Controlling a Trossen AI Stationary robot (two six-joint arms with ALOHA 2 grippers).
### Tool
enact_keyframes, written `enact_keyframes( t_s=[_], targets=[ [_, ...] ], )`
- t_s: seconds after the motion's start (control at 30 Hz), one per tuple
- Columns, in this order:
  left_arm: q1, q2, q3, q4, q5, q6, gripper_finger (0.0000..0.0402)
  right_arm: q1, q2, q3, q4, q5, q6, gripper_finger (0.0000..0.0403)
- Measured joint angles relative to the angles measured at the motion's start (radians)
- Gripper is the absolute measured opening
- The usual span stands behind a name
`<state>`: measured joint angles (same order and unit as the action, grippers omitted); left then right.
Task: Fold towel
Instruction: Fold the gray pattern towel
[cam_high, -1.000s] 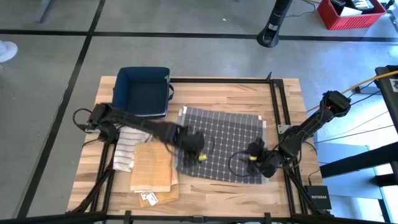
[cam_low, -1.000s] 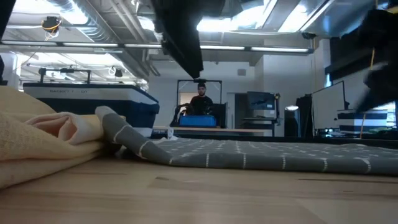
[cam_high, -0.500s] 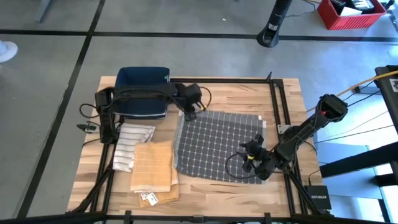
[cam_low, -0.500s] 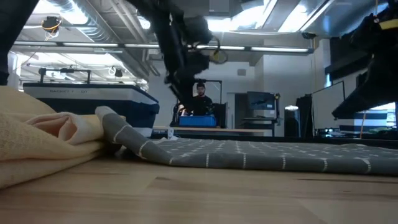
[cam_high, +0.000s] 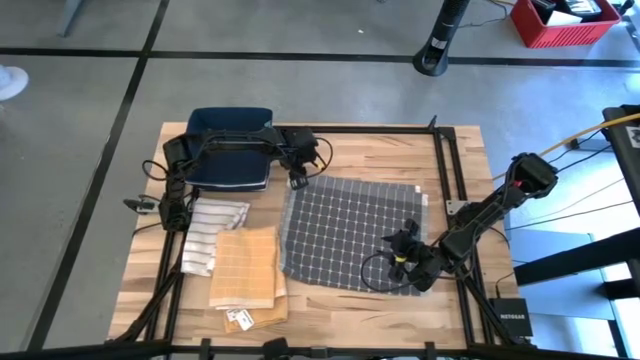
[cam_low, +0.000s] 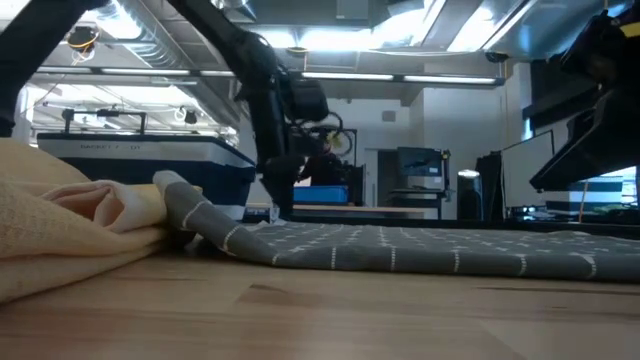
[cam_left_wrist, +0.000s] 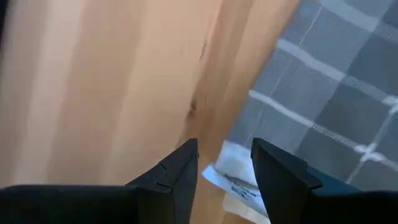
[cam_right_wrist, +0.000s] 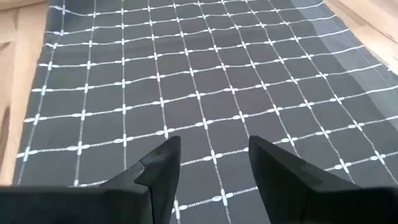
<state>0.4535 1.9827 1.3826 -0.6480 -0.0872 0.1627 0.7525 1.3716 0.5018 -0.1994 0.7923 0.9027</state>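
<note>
Wood table (cam_high: 380, 150): grey towel (cam_high: 350, 230) flat (white grid).

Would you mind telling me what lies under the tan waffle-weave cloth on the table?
The tan waffle-weave cloth partly overlaps a white striped towel and lies on the wooden table. A small white tag shows at its near edge. Anything else beneath is covered.

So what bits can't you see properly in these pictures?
- Blue bin: in the high view the left arm crosses its front, and what is inside cannot be made out.
- White tag at the grey towel's corner: left wrist view, print too small and partly behind the jaws.
- Striped cloth: high view, the tan cloth covers one end.
- Person in the room: low view, the left arm hides them.
</note>
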Motion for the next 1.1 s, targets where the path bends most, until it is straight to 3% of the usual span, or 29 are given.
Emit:
enact_keyframes(
  t_s=[0.3,0.43,0.83,1.0,1.1],
  targets=[
    [-0.004,0.024,0.000,-0.052,-0.023,0.022,0.0143,0.000,0.000,0.000,0.019,-0.001,-0.019,0.0193],
    [-0.004,0.021,0.005,-0.113,0.009,0.028,0.0143,0.000,0.000,0.000,0.018,-0.004,-0.019,0.0193],
    [-0.002,0.019,0.006,-0.044,0.102,0.033,0.0143,0.000,0.000,0.000,0.018,-0.009,-0.019,0.0193],
    [-0.001,0.019,0.006,-0.027,-0.024,0.043,0.0143,0.000,0.000,0.000,0.019,-0.026,-0.019,0.0193],
    [0.000,0.020,0.007,-0.008,-0.021,0.047,0.0143,0.000,0.000,0.000,0.019,-0.026,-0.019,0.0193]
  ],
)
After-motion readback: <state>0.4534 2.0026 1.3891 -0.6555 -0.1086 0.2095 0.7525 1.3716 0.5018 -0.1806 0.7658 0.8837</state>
